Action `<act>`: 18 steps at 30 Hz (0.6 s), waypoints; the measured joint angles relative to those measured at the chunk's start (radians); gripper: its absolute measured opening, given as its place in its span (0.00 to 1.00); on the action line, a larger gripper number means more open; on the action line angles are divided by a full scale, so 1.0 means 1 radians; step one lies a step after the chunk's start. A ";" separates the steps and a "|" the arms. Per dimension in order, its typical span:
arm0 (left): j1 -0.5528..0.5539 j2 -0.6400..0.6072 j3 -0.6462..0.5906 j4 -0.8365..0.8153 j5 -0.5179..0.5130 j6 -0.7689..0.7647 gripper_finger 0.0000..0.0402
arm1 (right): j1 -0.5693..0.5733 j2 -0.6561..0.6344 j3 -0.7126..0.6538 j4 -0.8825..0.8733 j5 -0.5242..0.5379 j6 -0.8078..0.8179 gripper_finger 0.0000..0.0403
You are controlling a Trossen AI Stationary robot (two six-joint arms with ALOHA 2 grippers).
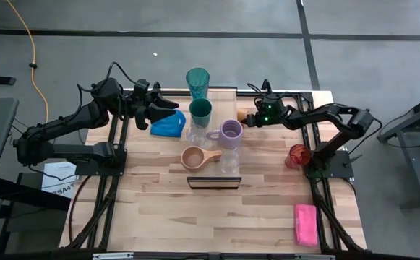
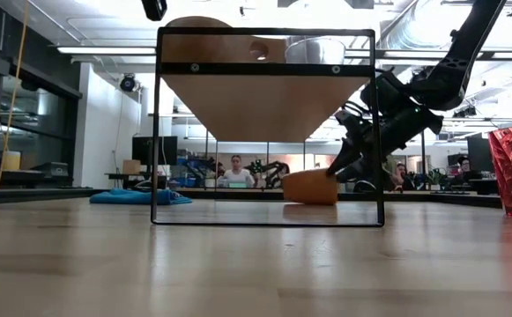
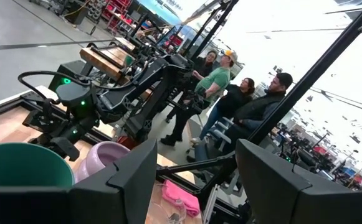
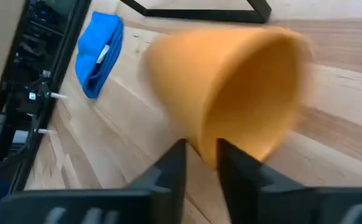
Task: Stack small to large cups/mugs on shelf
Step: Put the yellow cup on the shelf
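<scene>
The right pincer [image 4: 199, 155] is pinching the rim of the orange cup [image 4: 230, 87], which is lying on its side on the worktop [image 1: 195, 217] at the upper centre-right of the high view, long axis running from the pincer toward the shelf [image 2: 264, 97]. The lavender mug [image 1: 230, 131] is standing just beside it, the nearest obstacle. The dark green cup [image 1: 200, 110], teal tumbler [image 1: 197, 79] and tan mug [image 1: 194, 157] are crowding centre frame. The left pincer [image 1: 168, 110] is hanging spread at upper left, over the blue cloth [image 1: 168, 126]. The red cup [image 1: 297, 154] is sitting at right.
</scene>
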 joint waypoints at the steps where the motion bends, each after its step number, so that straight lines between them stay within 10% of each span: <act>1: 0.000 0.000 0.000 0.000 0.000 0.001 0.51 | 0.000 0.000 0.000 0.000 -0.001 0.000 0.12; 18: 0.000 0.000 0.000 -0.003 0.000 0.002 0.52 | 0.000 -0.254 0.000 -0.315 -0.035 0.034 0.00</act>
